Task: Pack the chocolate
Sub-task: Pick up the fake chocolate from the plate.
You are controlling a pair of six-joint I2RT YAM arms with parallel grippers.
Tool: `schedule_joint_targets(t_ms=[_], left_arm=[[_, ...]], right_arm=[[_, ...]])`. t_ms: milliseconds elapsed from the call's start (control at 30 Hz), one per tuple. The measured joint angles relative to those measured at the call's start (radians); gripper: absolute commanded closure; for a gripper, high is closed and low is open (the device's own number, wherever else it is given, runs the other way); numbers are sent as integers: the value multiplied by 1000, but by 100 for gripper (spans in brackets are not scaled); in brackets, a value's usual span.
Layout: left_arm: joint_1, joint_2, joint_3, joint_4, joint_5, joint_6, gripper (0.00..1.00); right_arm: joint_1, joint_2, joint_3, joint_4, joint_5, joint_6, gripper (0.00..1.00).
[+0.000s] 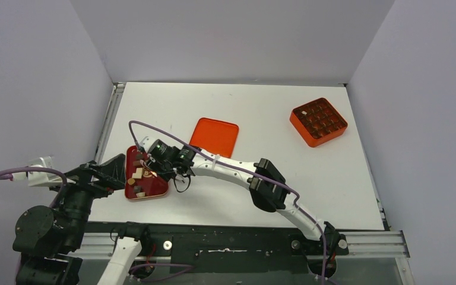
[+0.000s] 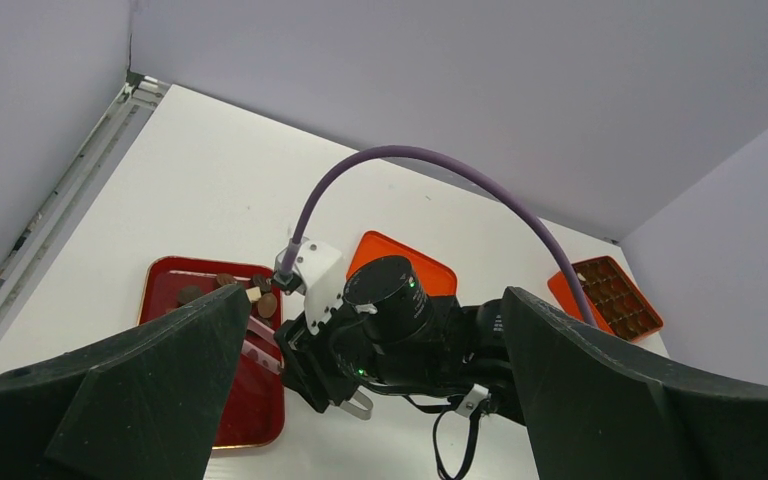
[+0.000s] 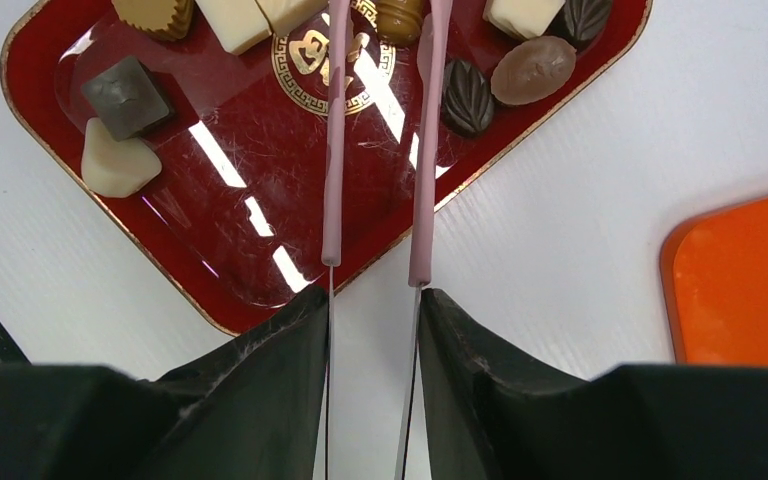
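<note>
Pink tongs (image 3: 335, 150), pinched by the right tool (image 3: 372, 300), hung over the red tray (image 3: 260, 160); squeezing gently around one twelve-o'clock chocolate (image 3: 400, 14) looked wisest.

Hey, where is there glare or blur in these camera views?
Right wrist: white glare streaks cross the glossy red tray; chocolates and pink tongs sharp, fingers of the right gripper dark and soft. Left wrist: fingers of the left gripper loom as dark shapes. Top external: even light, one bright spot on the tray.
</note>
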Motion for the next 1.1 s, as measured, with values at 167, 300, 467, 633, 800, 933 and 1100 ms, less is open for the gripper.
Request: schedule_joint_targets(t_ms=[167, 300, 467, 633, 800, 933, 1100], left_arm=[[0, 0, 0, 0, 0, 0, 3], [-5, 0, 0, 0, 0, 3, 3], [-13, 5, 0, 0, -2, 12, 3], [-18, 25, 1, 0, -10, 23, 3], [-18, 35, 2, 0, -19, 30, 3], [-18, 35, -3, 2, -23, 31, 3], [-18, 35, -43, 3, -23, 31, 3]], right_arm=[[0, 6, 3, -7, 2, -5, 70], [0, 6, 5, -10, 7, -13, 72], [2, 6, 18, -26, 18, -24, 73], [3, 6, 18, -40, 27, -26, 74], [5, 6, 17, -43, 24, -24, 75], [7, -27, -27, -43, 16, -23, 75], [8, -95, -92, -45, 5, -18, 75]])
